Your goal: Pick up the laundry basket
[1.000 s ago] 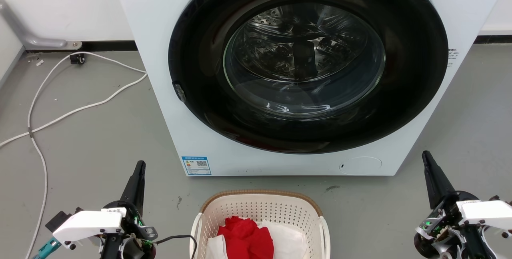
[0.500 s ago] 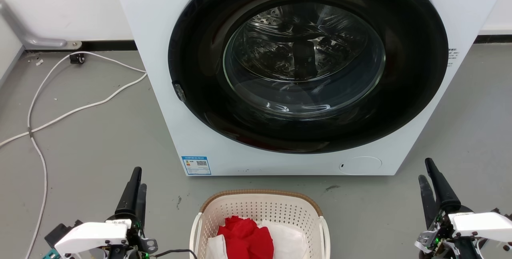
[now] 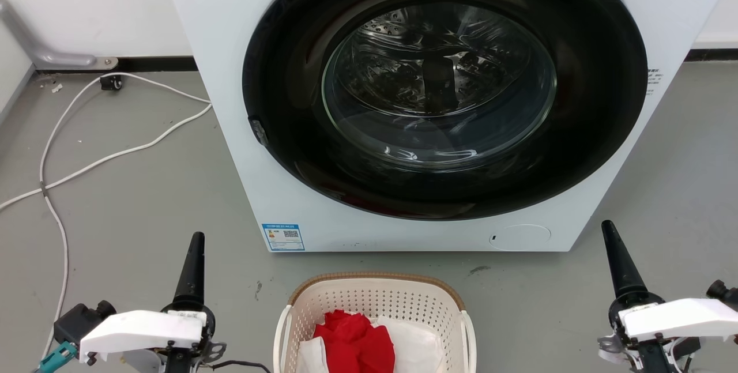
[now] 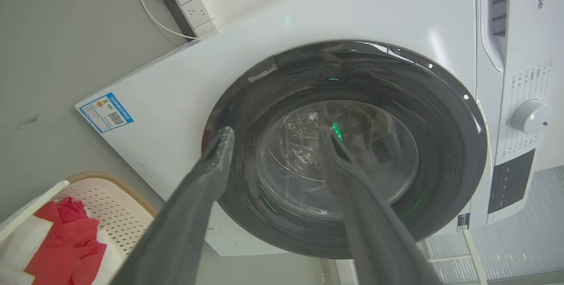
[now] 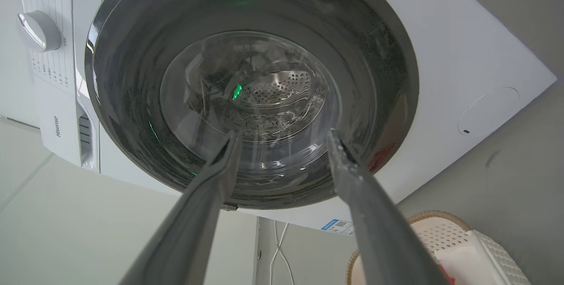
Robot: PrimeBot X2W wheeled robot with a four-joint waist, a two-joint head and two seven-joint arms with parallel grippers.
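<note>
Two pincers stand spread apart: left gripper and right gripper flank, without touching, the cream-white perforated plastic laundry basket, brown-rimmed.

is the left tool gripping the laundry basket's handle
No, in the head view the left tool stands apart from the laundry basket, with bare grey floor between them.

Washing machine — white cable beside it
</note>
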